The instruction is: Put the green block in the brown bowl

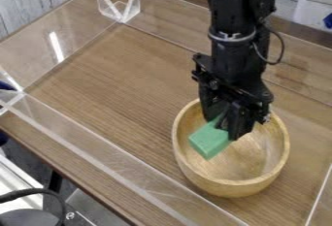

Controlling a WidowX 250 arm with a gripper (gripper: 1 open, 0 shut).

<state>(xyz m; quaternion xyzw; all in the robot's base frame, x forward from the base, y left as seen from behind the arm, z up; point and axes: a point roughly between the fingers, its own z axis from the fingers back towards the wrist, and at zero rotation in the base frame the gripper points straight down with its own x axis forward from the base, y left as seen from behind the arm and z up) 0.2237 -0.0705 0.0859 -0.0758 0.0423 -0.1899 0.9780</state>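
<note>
The green block hangs inside the brown bowl, tilted, with its lower corner close to the bowl's floor; whether it touches the wood cannot be told from this view.

The tabletop is the largest thing here, a wood-grain surface running from the near left edge back toward the upper right. A clear plastic wall borders it along the near side, and a small clear plastic stand sits at the far left corner.

The robot arm comes next, a black column descending from the top of the frame over the right half of the tabletop, with cables along its side. It points straight down into the bowl.

The bowl stands on the right part of the tabletop, near the front. It is round, light tan, with a thick rim and pale grain on its inner wall. The arm's lower end reaches below the level of the far rim.

The claw sits at the arm's end, inside the bowl's opening. Its black fingers are partly closed and clamped on the block's upper end, so the block juts out down and to the left from between them.

The block is the smallest piece: a flat mint-green bar, its broad face turned toward the camera, lying over the left-centre of the bowl's interior.
</note>
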